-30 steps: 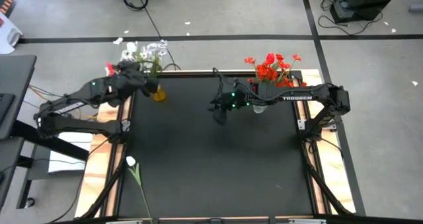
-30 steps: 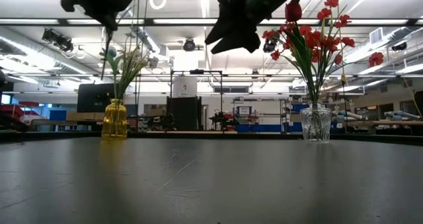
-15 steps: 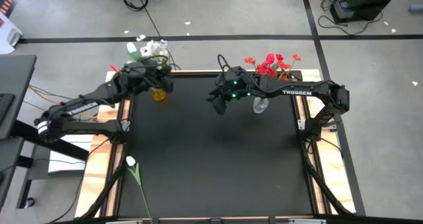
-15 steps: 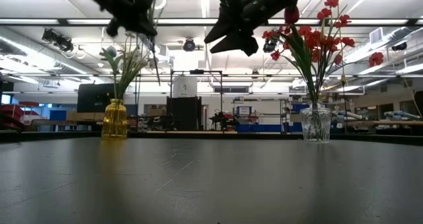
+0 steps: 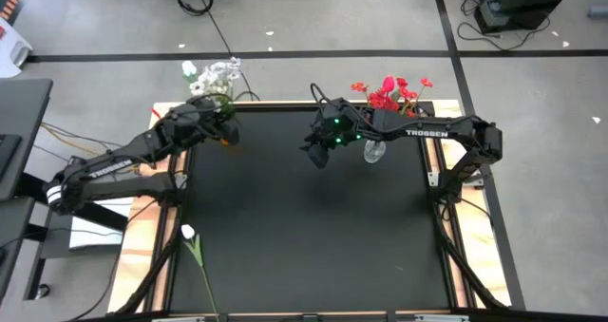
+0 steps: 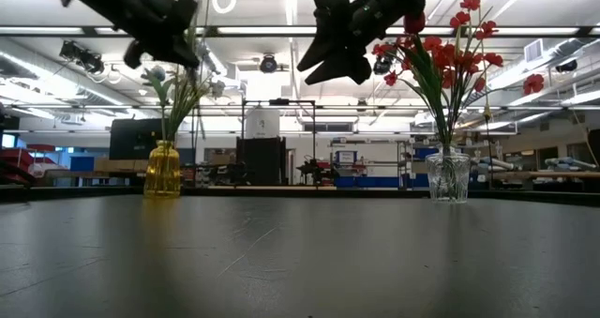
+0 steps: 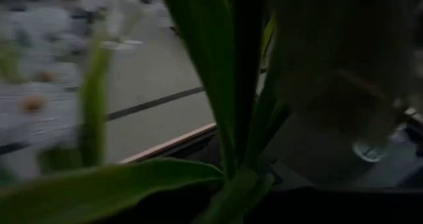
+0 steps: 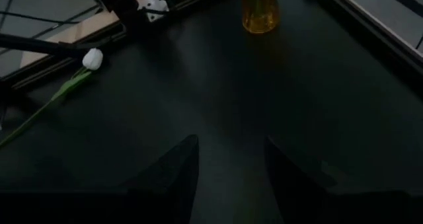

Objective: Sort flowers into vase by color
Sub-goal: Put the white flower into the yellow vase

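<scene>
Flowers: one loose white tulip (image 5: 188, 233) on a long thin green stem lies at the table's (image 5: 304, 227) front-left edge, stem running off the front edge, cut off by the frame.

Yellow glass vase (image 6: 162, 171), bottle-shaped and narrow-necked, stands at the far-left corner and holds the white flowers (image 5: 215, 73), whose blooms lean out past the far edge. In the high view the vase is mostly hidden under the left arm.

Left gripper (image 5: 211, 124) hangs above that vase among the stems. Its wrist view is filled with blurred green leaves (image 7: 225, 105); can't tell if the fingers are apart or closed.

Right gripper (image 5: 317, 157) hovers over the far middle of the table, between the two vases, fingers (image 8: 175, 168) spread, holding nothing.

Clear glass vase (image 6: 449, 175), faceted, stands near the far-right corner and holds the red flowers (image 6: 450, 51), a fanned bunch on thin green stems. Right arm crosses over it in the high view.

Table top is matte black, with light wood at its edges.
</scene>
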